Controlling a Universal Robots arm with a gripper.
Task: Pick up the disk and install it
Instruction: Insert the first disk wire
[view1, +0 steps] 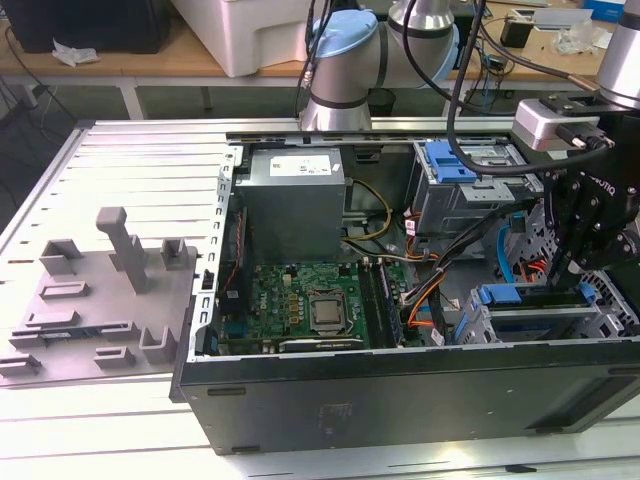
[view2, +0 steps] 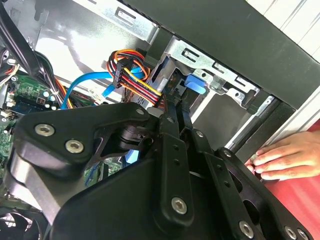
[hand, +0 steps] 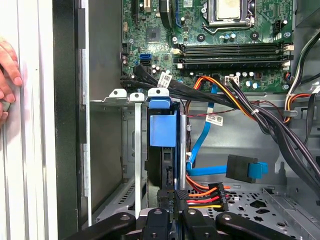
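Disk (hand: 162, 131) sits in the drive cage (hand: 137, 150) slot, fingers (hand: 167, 199) together at its exposed end.

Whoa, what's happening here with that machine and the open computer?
A robot arm reaches into an open computer case lying on its side. Its tool sits right at the disk, which stands edge-on in a slot of the metal drive cage beside the cables. A person's hand rests just outside the case.
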